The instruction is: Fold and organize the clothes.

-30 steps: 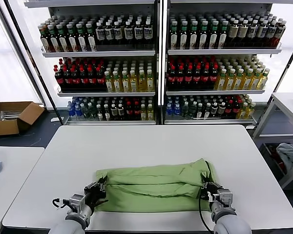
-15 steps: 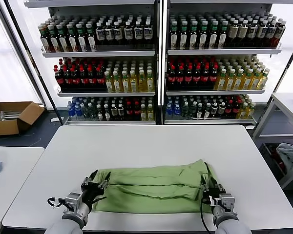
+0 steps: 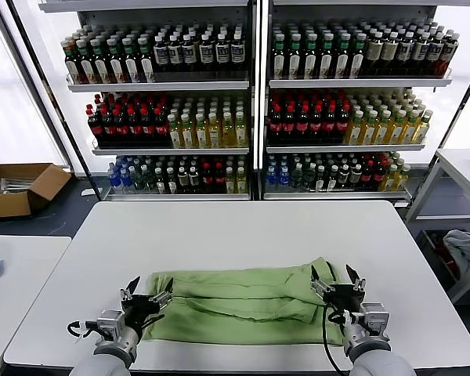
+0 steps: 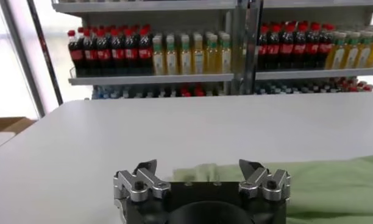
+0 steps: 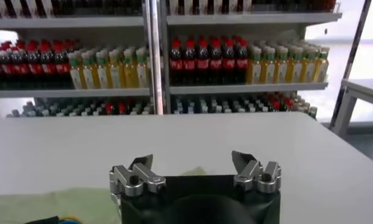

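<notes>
Jaws spread; white table (image 3: 243,235) (bottle shelves (image 3: 254,110) behind).

One folded green shirt (image 3: 247,303) lies near the front edge of one white table (image 3: 243,231); two grippers; one cardboard box (image 3: 19,188).

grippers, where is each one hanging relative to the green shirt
The right gripper hangs open over the folded green shirt, above its end. The left gripper, also open, straddles the shirt's other end, partly over the white table.
</notes>
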You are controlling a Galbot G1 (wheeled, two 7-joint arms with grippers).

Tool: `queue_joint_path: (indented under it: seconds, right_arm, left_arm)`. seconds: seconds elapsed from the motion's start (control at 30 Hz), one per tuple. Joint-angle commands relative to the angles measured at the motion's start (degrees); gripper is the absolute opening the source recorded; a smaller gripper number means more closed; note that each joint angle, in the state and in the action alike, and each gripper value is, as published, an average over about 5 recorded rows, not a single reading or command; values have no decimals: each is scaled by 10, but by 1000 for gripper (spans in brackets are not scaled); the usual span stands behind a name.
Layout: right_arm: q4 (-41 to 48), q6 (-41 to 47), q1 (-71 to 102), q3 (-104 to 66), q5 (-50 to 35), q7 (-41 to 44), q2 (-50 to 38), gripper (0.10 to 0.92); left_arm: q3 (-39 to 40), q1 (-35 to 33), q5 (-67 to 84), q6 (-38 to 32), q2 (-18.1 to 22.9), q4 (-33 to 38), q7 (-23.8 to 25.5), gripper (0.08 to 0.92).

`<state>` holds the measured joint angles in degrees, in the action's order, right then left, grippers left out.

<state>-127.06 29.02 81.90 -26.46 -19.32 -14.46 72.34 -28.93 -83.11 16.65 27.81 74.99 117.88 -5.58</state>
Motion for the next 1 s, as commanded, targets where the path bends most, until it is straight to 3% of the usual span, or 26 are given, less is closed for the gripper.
queue_joint_path:
  seconds: [0.03, 0.3, 0.6, 1.0]
  right_arm:
    - [-31, 1, -7, -2, -10, -2, -13, 822]
    - [-28, 0, -5, 0, -11, -2, -12, 823]
    - [-27, -3, -1, 0, -11, 0, -13, 823]
    - [-28, -3, -3, -4, -16, 0, -17, 823]
  left_arm:
    - [0, -4, 45, 28, 11, -1, -19, 823]
    - [4, -9, 53, 31, 23, -12, -19, 807]
    - [-2, -5, 53, 29, 26, -30, -18, 687]
    - [-8, -5, 54, 6, 30, -51, -10, 368]
